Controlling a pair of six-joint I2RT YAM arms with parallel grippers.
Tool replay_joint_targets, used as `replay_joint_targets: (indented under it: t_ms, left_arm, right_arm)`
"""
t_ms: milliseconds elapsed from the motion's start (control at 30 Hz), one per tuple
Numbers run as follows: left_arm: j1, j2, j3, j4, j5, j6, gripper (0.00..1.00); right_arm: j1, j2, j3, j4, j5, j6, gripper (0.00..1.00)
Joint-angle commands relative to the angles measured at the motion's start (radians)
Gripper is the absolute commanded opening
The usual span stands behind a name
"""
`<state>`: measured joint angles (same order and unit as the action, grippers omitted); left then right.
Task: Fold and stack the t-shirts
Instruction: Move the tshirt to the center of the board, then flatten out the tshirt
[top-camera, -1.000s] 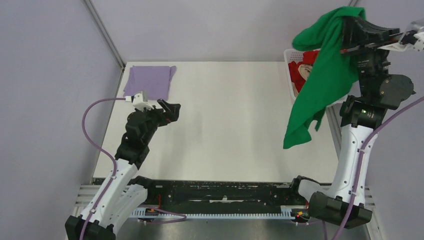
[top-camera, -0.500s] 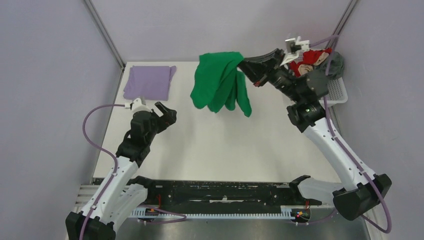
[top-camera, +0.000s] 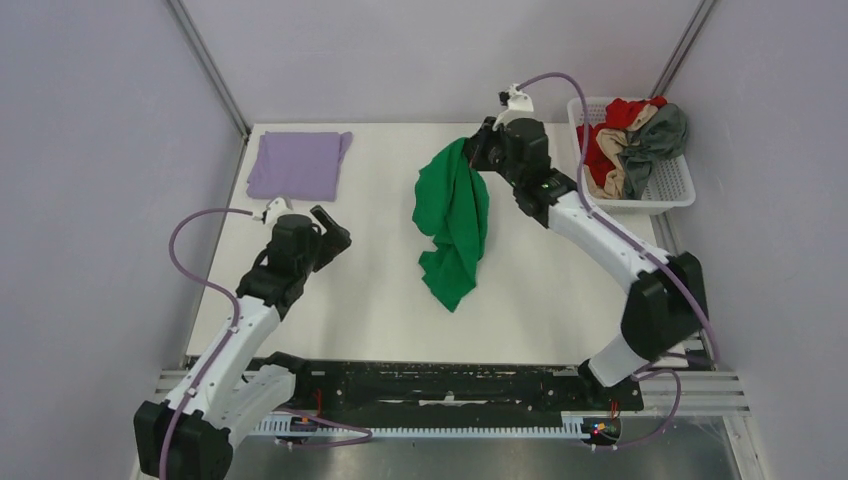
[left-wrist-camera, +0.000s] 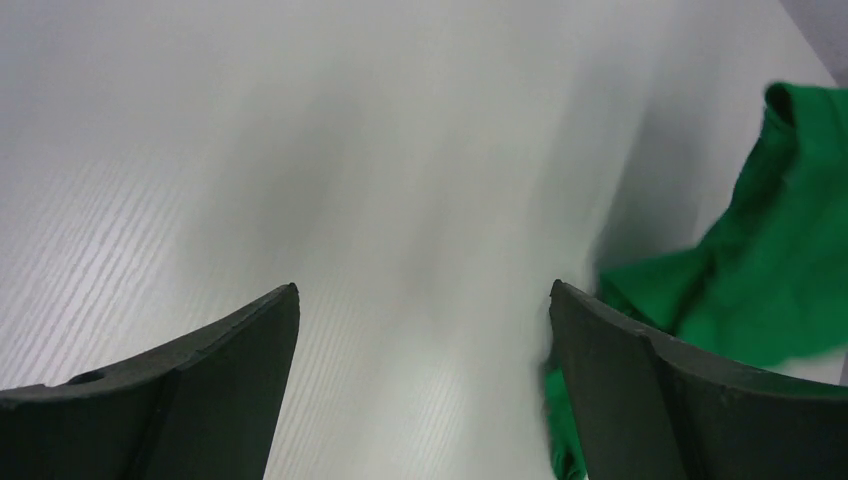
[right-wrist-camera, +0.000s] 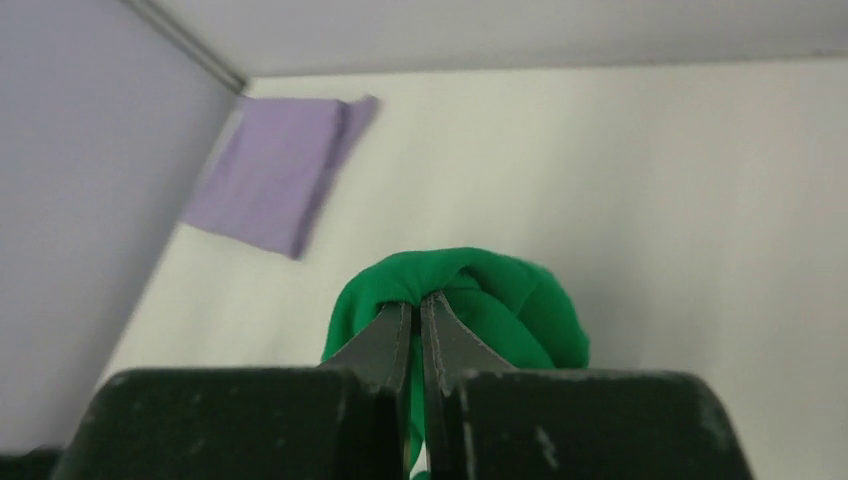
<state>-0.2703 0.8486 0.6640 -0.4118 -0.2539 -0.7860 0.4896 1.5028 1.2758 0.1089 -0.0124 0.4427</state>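
My right gripper (top-camera: 478, 148) is shut on a bunched fold of the bright green t-shirt (top-camera: 455, 215), which hangs crumpled from it down to the middle of the table; the pinch shows in the right wrist view (right-wrist-camera: 418, 298). The lavender t-shirt (top-camera: 297, 164) lies folded flat at the far left corner, also in the right wrist view (right-wrist-camera: 275, 185). My left gripper (top-camera: 333, 226) is open and empty, low over the table's left side, left of the green t-shirt (left-wrist-camera: 760, 270). Red, beige and dark grey t-shirts (top-camera: 632, 140) lie heaped in the basket.
The white lattice basket (top-camera: 676, 188) stands at the far right corner of the white table (top-camera: 540, 300). Grey walls close in the back and sides. A black rail runs along the near edge.
My right arm has swung the green t-shirt from high over the basket leftward and down, so its lower end now rests on the table's middle. My left gripper has barely shifted.
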Motion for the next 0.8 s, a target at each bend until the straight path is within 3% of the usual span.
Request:
replay_joint_targets:
  t_ms: [0,33,67,100,133,167,300,433,600,767]
  left_arm:
    - [0.002,0.084,0.047,0.027,0.097,-0.015,1.0]
    - [0.002,0.11,0.046,0.043,0.146,-0.006,1.0]
    - [0.002,0.134,0.043,0.062,0.194,0.005,1.0]
    - [0.0,0.161,0.04,0.084,0.245,0.014,1.0]
    - [-0.002,0.189,0.037,0.105,0.305,0.024,1.0]
    - [-0.008,0.212,0.034,0.13,0.352,0.032,1.0]
    - [-0.079,0.306,0.056,0.17,0.4,0.062,1.0]
    - [-0.103,0.363,0.068,0.168,0.408,0.08,1.0]
    - [-0.105,0.357,0.058,0.16,0.384,0.086,1.0]
    - [-0.104,0.332,0.074,0.122,0.344,0.108,1.0]
  right_arm:
    - [-0.026,0.249,0.157,-0.181,0.243,-0.024,0.0]
    - [-0.034,0.314,0.199,-0.203,0.254,-0.03,0.06]
    - [-0.048,0.365,0.231,-0.233,0.251,-0.036,0.23]
    - [-0.057,0.397,0.259,-0.256,0.237,-0.047,0.49]
    - [-0.065,0.415,0.275,-0.278,0.227,-0.064,0.91]
    - [-0.07,0.416,0.273,-0.291,0.224,-0.08,0.98]
    - [-0.069,0.273,0.15,-0.279,0.254,-0.16,0.98]
    - [-0.017,0.023,-0.14,-0.18,0.213,-0.265,0.98]
    - [0.156,-0.188,-0.471,-0.117,0.142,-0.245,0.98]
    - [0.381,-0.186,-0.527,-0.081,0.237,-0.22,0.98]
